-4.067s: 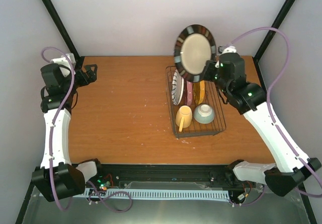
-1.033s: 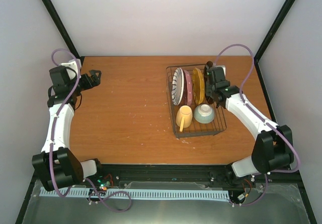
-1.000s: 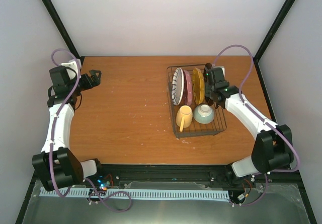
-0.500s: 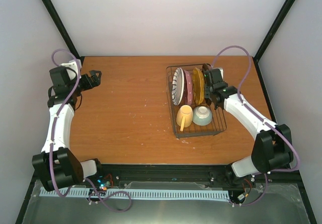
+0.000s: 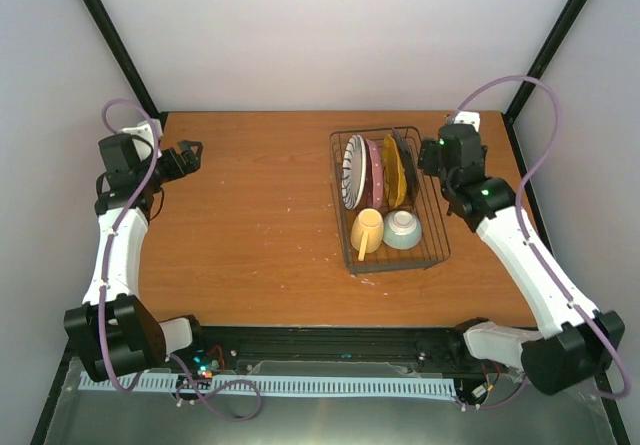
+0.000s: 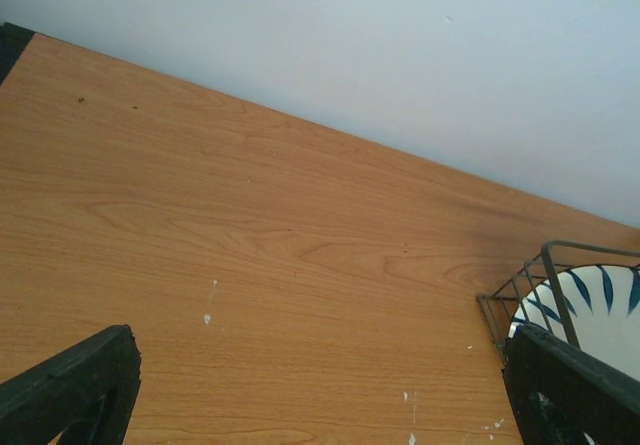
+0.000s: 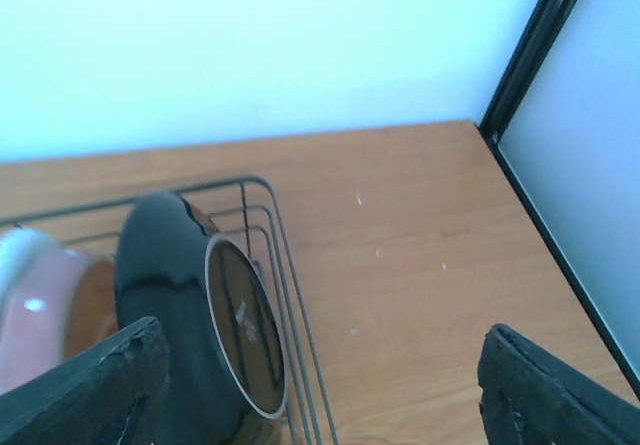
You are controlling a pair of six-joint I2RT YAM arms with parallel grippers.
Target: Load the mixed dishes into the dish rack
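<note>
Currently the rack (image 5: 385, 256) stands on the right half of the table (image 5: 250, 215). Striped plate (image 5: 351, 173), pink plate (image 5: 375, 173), orange plate (image 5: 396, 175) and dark plate (image 7: 185, 315) stand upright at its far end; mug (image 5: 365, 233) and bowl (image 5: 403, 229) sit at the near end. Right gripper (image 7: 320, 365) wide open, empty, beside the dark plate; left gripper (image 6: 320, 365) wide open, far left.

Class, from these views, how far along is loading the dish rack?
Done: mug, bowl, striped plate, pink plate, orange plate and dark-backed plate sit in the dish rack. In hand: nothing; left fingers and right fingers are open. Left: no dish visible outside.
</note>
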